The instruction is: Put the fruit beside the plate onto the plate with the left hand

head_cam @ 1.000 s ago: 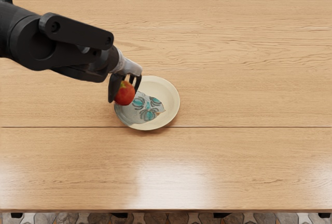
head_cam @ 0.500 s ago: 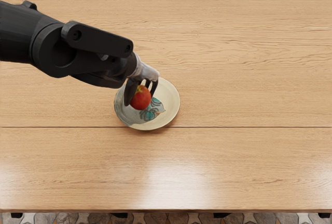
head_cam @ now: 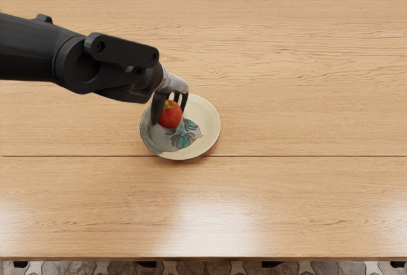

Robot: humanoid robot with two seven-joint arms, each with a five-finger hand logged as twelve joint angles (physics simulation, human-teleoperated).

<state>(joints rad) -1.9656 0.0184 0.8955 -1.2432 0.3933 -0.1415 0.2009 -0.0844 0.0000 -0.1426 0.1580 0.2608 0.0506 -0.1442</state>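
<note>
The left hand (head_cam: 166,98) is closed around a small red fruit (head_cam: 170,114). Its dark fingers (head_cam: 156,108) curl down on both sides of the fruit and pinch it between them. One finger is on the left side of the fruit and the others are at the top and on the right side.

The fruit is over the left part of a round plate (head_cam: 213,124). The head view does not show if the fruit is touching the plate or hanging just above it. The plate is cream with a blue and green picture (head_cam: 182,137) painted in the middle. The fruit hides a bit of that picture.

The big black arm (head_cam: 70,62) comes in from the left edge and reaches across to the plate. A short silver wrist (head_cam: 173,84) joins the arm to the hand.

The plate sits on a wide wooden counter (head_cam: 305,97), a little left of the middle. A thin line (head_cam: 318,156) runs across the counter from side to side, just below the plate.
</note>
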